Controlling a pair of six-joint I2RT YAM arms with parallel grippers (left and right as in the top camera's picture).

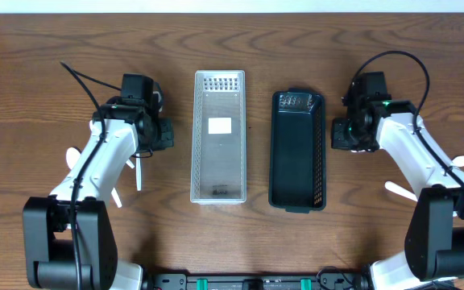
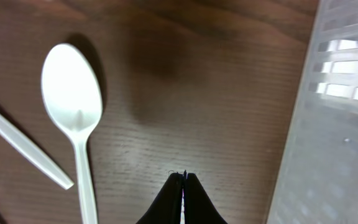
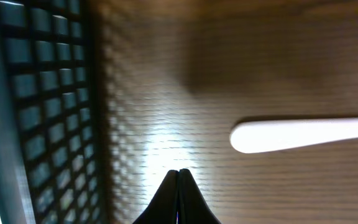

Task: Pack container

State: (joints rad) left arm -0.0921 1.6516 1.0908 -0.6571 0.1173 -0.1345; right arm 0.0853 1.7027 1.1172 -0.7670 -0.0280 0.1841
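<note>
A clear plastic container (image 1: 219,137) and a black mesh container (image 1: 298,151) stand side by side, both empty. My left gripper (image 1: 164,137) is shut and empty, just left of the clear container. In the left wrist view its tips (image 2: 183,175) are over bare wood, with a white spoon (image 2: 73,106) to the left and the clear container's wall (image 2: 328,124) to the right. My right gripper (image 1: 344,137) is shut and empty, just right of the black container. Its tips (image 3: 179,171) are between the mesh wall (image 3: 42,106) and a white utensil handle (image 3: 303,134).
White plastic utensils lie on the wooden table: a spoon (image 1: 71,157), a long piece (image 1: 138,171) and another (image 1: 116,196) on the left, a fork (image 1: 462,161) and a piece (image 1: 399,191) on the right. A second white handle (image 2: 23,146) lies beside the spoon.
</note>
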